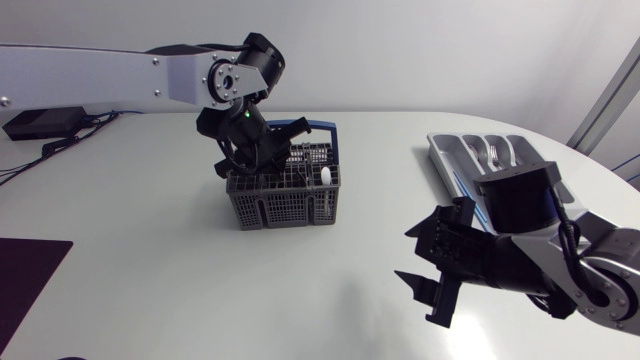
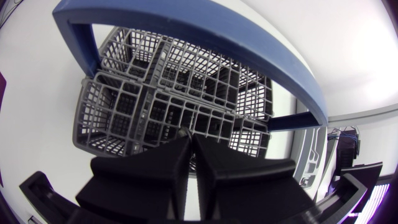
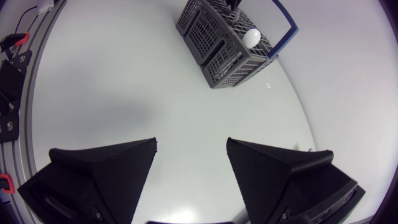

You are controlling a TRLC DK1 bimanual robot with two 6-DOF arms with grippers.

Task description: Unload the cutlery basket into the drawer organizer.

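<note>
Cutlery basket (image 1: pixel 285 195): sitting upright near the middle of the desk (image 1: pixel 150 250), a little toward 12 o'clock, with the blue handle (image 2: pixel 186 18) arching over its grid of narrow cells. Showing one white-ended piece (image 1: pixel 325 177) poking up on its 3 o'clock side, so apparently not yet unloaded.

Left pincer (image 2: pixel 189 140): hanging over the basket's 11 o'clock corner, pointing down at a slant beside the handle. Fingers pressing together and looking closed. Showing a thin dark tip at the fingertips, but not clearly enough to say whether anything is being pinched. Probably coming in steeply because the pieces stand on end in tight cells, and the handle leaves room only from above.

Drawer organizer (image 1: pixel 445 160): lying at 2 o'clock on the desk, well apart from the basket, with some metal cutlery (image 1: pixel 495 153) lying in its slots.

Right pincer (image 1: pixel 405 253): hovering over bare desk at 4 o'clock from the basket, fingers spread wide and gripping nothing, aiming back toward the basket. Likely keeping clear of the left arm while staying near the organizer, ready to take over a piece
</note>
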